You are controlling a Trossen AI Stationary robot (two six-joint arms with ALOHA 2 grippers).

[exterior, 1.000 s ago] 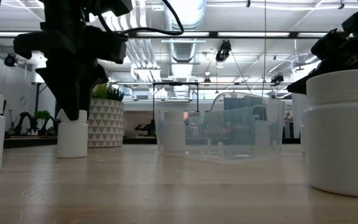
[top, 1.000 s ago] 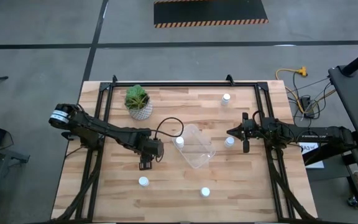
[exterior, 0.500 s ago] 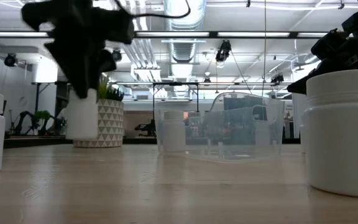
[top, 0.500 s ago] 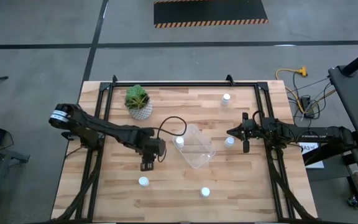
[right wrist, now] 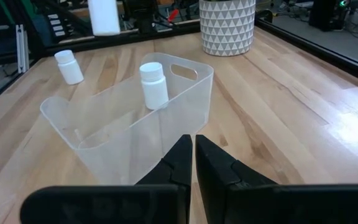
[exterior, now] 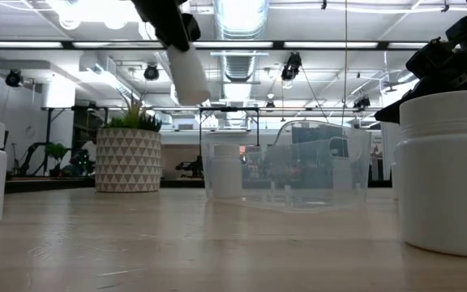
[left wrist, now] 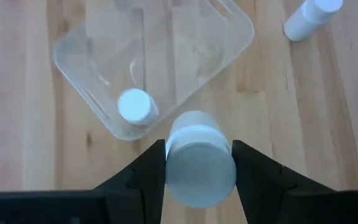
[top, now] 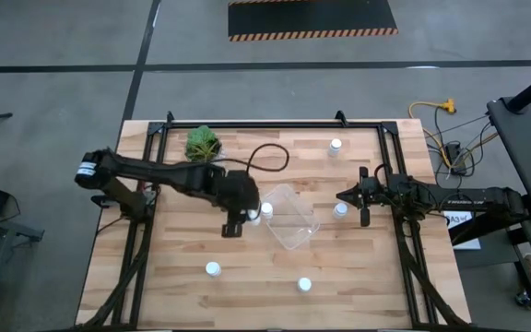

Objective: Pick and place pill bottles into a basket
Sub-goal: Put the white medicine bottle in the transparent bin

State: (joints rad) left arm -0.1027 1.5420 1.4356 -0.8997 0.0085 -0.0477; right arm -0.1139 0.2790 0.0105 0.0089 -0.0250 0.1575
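Wooden table (top: 164, 290) bearing a clear basket (top: 295, 226), a potted plant (top: 202, 145) and four loose pill bottles (top: 212, 269).

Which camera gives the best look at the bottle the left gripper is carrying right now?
The left wrist view: the bottle fills the space between the left gripper fingers, above the basket edge. The low view shows it lifted, the high view barely, and the right wrist view far off.

text: none legible | bottles: blank white | basket: unmarked | tag by right arm: unreadable
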